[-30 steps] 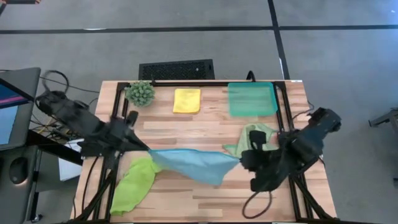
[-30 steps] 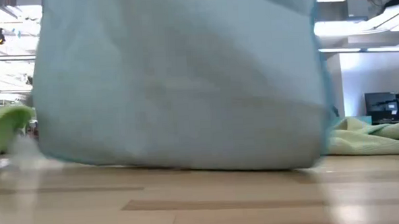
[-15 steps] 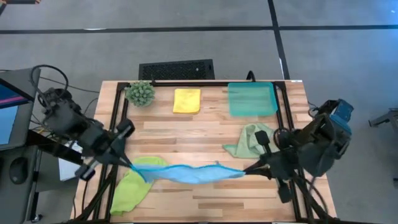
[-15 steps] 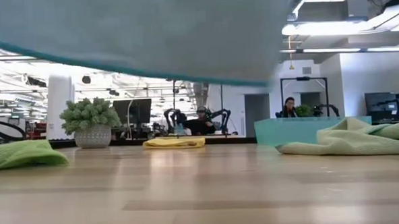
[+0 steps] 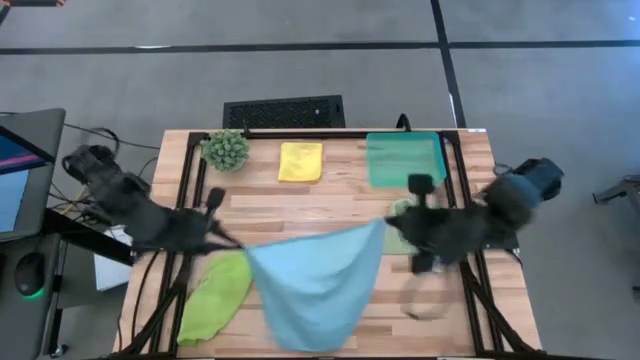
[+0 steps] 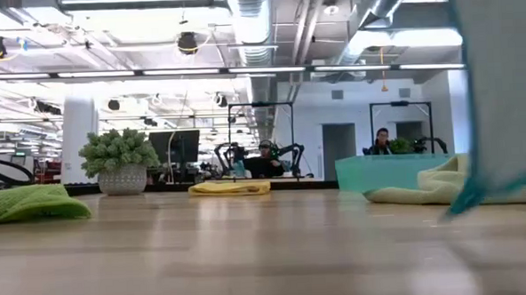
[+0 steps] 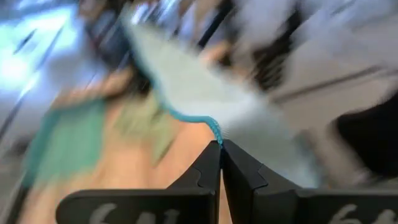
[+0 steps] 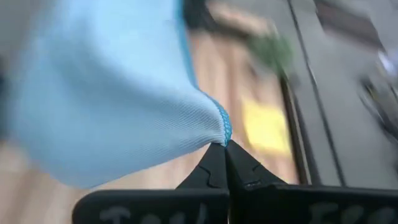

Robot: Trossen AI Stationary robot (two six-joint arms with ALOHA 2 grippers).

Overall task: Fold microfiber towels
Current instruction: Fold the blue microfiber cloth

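Note:
The light blue towel (image 5: pixel 312 288) is stretched between my two grippers and spreads as a wide sheet toward the table's near edge; it also fills the right of the low view (image 6: pixel 500 84). My left gripper (image 5: pixel 238 243) is shut on one corner and my right gripper (image 5: pixel 386 223) on the other. The lime green towel (image 5: pixel 215 295) lies crumpled at the near left. The folded yellow towel (image 5: pixel 300 161) lies at the far middle. The pale sage towel (image 5: pixel 398 213) lies bunched, mostly hidden under my right arm. My left gripper pinches the blue towel's stitched corner (image 7: pixel 215 132) between its two fingers. The fingers come level from the table's left. The cloth runs away from them toward my right gripper, drawn out. My right gripper pinches the towel's other stitched corner (image 8: pixel 221 129) between its two fingers. The fingers come slanting down from the table's right. The cloth billows out from the hold; I cannot tell whether its lower edge (image 6: pixel 461 201) touches the table.
The teal tray (image 5: pixel 405 159) stands at the far right and the small spiky plant (image 5: pixel 225 149) at the far left. Bare wood (image 5: pixel 300 205) lies between the yellow towel and the blue one. People sit in the room beyond (image 6: pixel 265 158).
Both grippers first went apart and toward the near edge, drawing the hanging blue towel into a narrow taut band. Then they went toward the far edge, and the towel's free part swung out toward the near edge and spread into a wide sheet.

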